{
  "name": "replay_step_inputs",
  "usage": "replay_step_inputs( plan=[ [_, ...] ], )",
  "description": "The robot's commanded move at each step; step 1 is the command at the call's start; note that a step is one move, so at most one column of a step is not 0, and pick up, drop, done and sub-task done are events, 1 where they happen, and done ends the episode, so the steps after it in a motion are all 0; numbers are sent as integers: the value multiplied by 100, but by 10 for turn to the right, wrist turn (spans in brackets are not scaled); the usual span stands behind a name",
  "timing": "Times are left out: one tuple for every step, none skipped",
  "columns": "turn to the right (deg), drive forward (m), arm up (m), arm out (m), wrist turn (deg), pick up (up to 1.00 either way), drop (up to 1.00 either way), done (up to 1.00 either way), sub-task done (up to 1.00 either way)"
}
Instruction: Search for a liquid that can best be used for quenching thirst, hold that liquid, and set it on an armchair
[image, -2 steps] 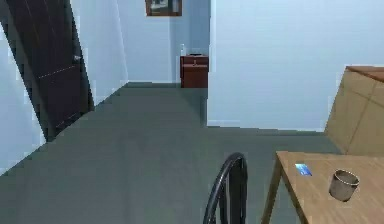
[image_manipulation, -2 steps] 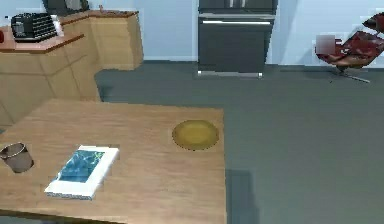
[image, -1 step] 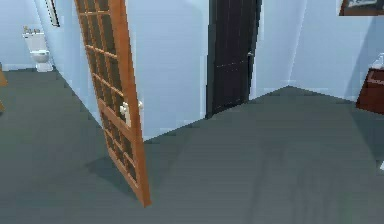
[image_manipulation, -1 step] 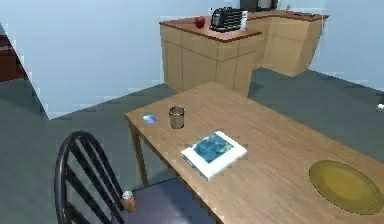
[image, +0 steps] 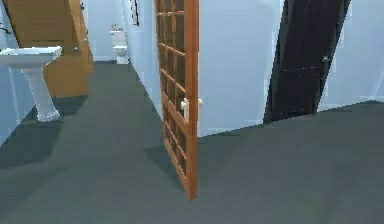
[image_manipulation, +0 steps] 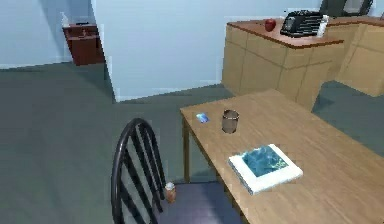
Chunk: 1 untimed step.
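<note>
K: On the forward view's left, a white pedestal sink (image: 30, 62) stands by the wall, with a plain wooden door (image: 52, 40) behind it. Farther down the passage there is a toilet (image: 120, 45). Centre: a panelled wooden door (image: 178, 95), swung out edge-on. Right: a dark door (image: 305, 60), closed.

M: And the arm side view?

K: Left to right: a dark red cabinet (image_manipulation: 82, 42) at the far wall, then a dark spindle-back chair (image_manipulation: 140, 170) near the camera. By its seat is a small brownish item with a pale top (image_manipulation: 170, 190) — on the seat or on the floor, cannot tell. Next, a wooden table (image_manipulation: 340, 140) bearing a small blue item (image_manipulation: 202, 118), a dark cup (image_manipulation: 230, 121) just beside it, and a book (image_manipulation: 265, 167). Beyond is a wooden counter (image_manipulation: 260, 60) with a dark appliance (image_manipulation: 303, 22) on top.

M: Step in hand?

K: Judged: the search. The likeliest drink is either the cup on the table or the brownish item by the chair. Both are too small to name, and the cup's contents are hidden.

M: Gripper state?

K: Cannot tell.

M: Next move?

K: Judged: bring the base closer to the table's near corner and check both candidates before reaching. The spindle-back chair is no armchair — that search comes after the pick.
</note>
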Motion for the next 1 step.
replay_step_inputs(
  plan=[
    [-30, 0, 0, 0, 0, 0, 0, 0, 0]
  ],
)
